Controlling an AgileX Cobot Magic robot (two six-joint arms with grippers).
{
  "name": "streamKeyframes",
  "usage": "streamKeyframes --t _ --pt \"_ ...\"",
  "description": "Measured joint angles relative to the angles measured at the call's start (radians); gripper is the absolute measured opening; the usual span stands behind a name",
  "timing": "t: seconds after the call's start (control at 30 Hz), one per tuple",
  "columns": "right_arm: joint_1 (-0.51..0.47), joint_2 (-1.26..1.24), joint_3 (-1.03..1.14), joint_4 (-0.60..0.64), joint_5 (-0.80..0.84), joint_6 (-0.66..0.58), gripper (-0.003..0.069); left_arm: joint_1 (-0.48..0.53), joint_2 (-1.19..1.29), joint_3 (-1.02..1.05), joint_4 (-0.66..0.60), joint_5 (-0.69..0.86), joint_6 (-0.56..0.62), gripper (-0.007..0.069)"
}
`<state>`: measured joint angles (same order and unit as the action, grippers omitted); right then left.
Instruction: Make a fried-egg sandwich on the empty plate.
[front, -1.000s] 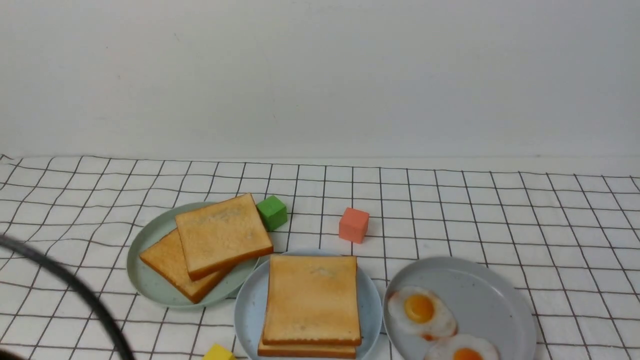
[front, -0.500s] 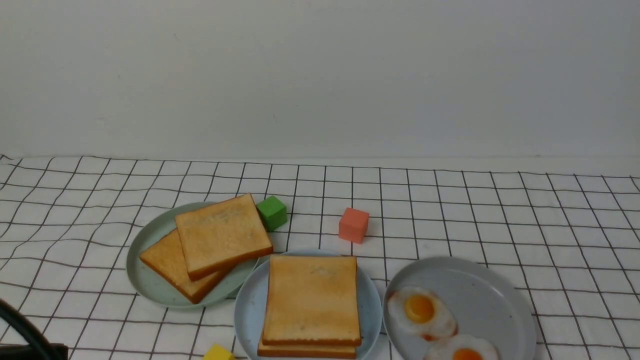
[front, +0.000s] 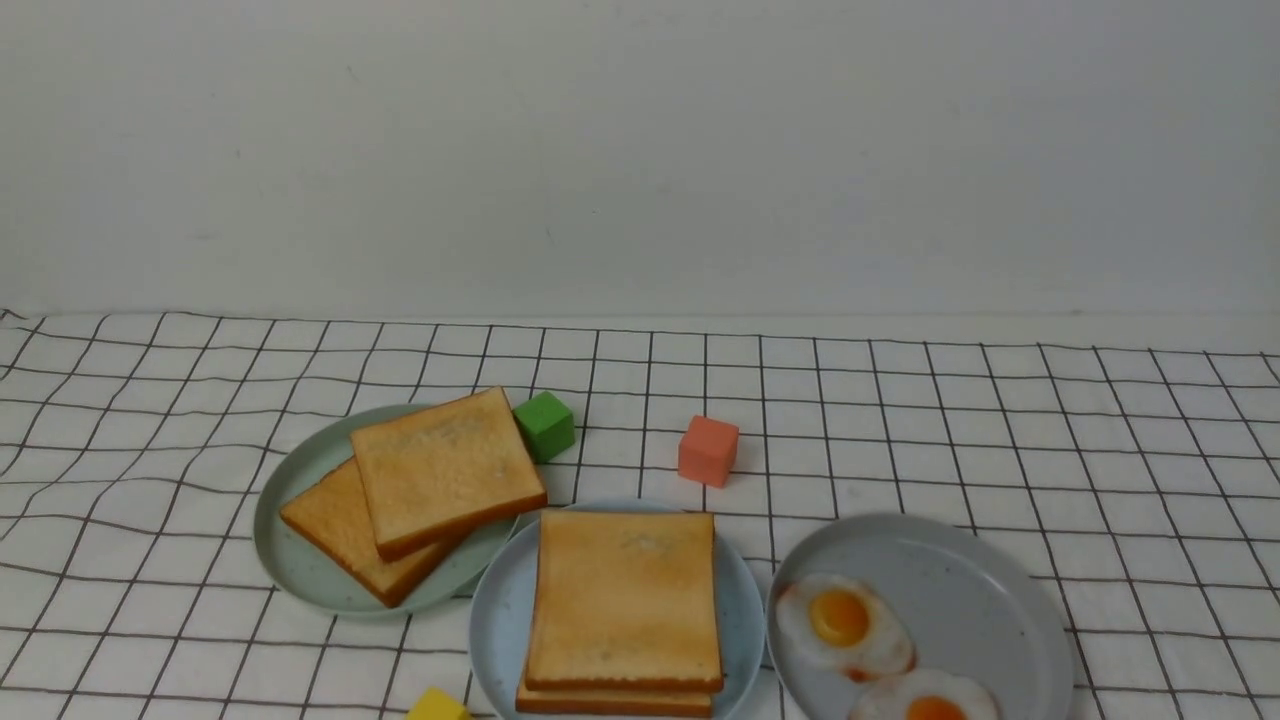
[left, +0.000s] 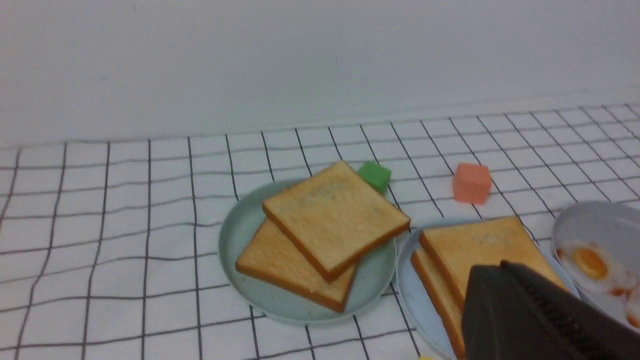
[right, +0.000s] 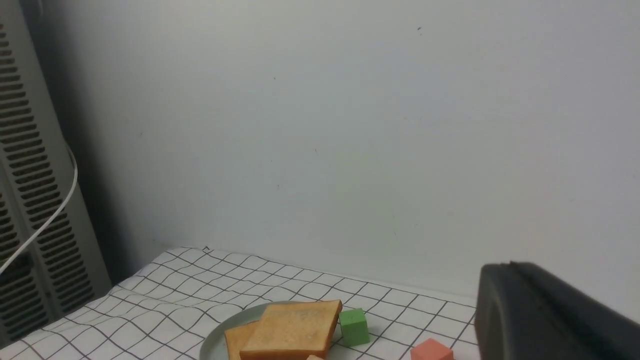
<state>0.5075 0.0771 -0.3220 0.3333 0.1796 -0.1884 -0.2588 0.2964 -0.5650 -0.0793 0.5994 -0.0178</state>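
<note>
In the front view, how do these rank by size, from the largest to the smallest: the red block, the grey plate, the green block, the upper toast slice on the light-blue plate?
1. Grey plate
2. Upper toast slice
3. Green block and red block: they look alike, so not ranked

A: Non-task stuff in view?
B: Pale green plate, two loose toast slices on it, overlapping askew.
A: Blocks?
B: Green cube just beside the upper slice. Orange-red cube right of green. Yellow block near front edge, partly cut off.
</note>
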Motion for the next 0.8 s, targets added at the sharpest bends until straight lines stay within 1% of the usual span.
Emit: streamKeyframes --t 0.03,0.13,0.17,0.23,0.27,0.3,0.37,0.4,0.47,0.53,0.8 --pt "0.0 0.0 0.0 0.0 0.0 0.0 0.0008 0.002 -0.019 0.019 0.011 -0.012 -0.003 -0.0013" --pt "0.0 0.0 0.0 0.0 0.0 0.0 0.0011 0.059 -0.14 0.18 0.12 -0.067 -0.111 -0.0013" --pt "0.0 0.0 0.0 0.0 0.0 0.0 0.0011 0.064 -0.147 0.191 0.128 -0.072 -0.121 -0.0013" --pt "0.0 0.0 0.0 0.0 0.0 0.0 0.0015 0.127 -0.243 0.328 0.215 -0.105 -0.27 -0.0013" --pt "0.0 0.0 0.0 0.0 0.0 0.0 0.0015 0.131 -0.25 0.338 0.22 -0.105 -0.281 -0.0013" --pt "0.0 0.0 0.0 0.0 0.0 0.0 0.0017 0.166 -0.288 0.413 0.247 -0.12 -0.345 -0.0013" --pt "0.0 0.0 0.0 0.0 0.0 0.0 0.0019 0.201 -0.306 0.509 0.259 -0.135 -0.386 -0.0013" --pt "0.0 0.0 0.0 0.0 0.0 0.0 0.0019 0.204 -0.307 0.509 0.259 -0.137 -0.388 -0.0013" --pt "0.0 0.0 0.0 0.0 0.001 0.0 0.0021 0.223 -0.307 0.582 0.258 -0.144 -0.397 -0.0012" --pt "0.0 0.0 0.0 0.0 0.004 0.0 0.0024 0.227 -0.307 0.589 0.262 -0.181 -0.379 -0.0009" --pt "0.0 0.0 0.0 0.0 0.004 0.0 0.003 0.227 -0.307 0.594 0.261 -0.201 -0.367 -0.0002"
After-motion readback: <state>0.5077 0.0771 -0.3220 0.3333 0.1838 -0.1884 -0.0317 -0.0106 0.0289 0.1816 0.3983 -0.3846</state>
